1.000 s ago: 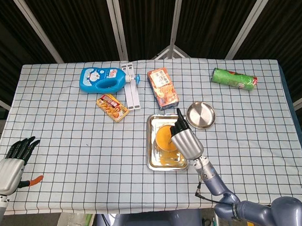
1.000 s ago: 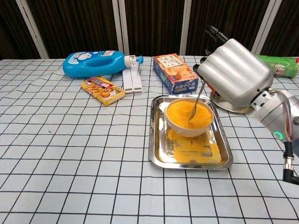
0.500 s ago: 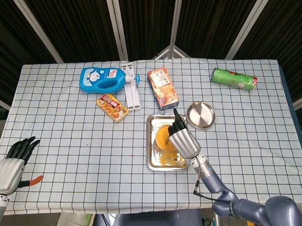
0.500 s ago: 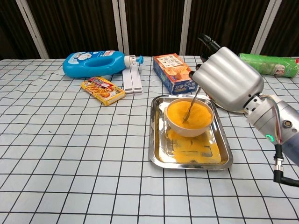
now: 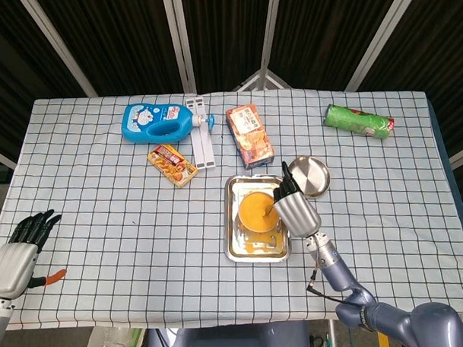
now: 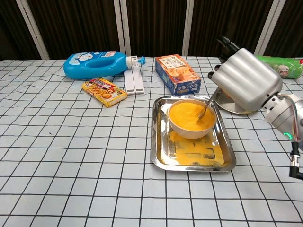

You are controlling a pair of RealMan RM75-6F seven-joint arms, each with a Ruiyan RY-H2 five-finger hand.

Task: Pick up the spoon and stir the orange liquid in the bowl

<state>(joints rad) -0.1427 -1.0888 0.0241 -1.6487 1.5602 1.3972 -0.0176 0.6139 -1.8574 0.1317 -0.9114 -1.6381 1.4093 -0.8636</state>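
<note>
A white bowl of orange liquid stands in a steel tray smeared with orange spill. My right hand hovers just right of the bowl and holds a metal spoon, whose tip dips into the liquid near the bowl's right side. In the head view the same hand covers the bowl's right edge beside the orange liquid. My left hand hangs off the table's front left corner, fingers apart, holding nothing.
A blue bottle, a yellow snack pack, a white clip strip and a snack box lie behind the tray. A small steel plate sits to the tray's right; a green can lies far right.
My right hand has swung rightward with the spoon, carrying its tip from the bowl's middle to the right side. The left hand has stayed put.
</note>
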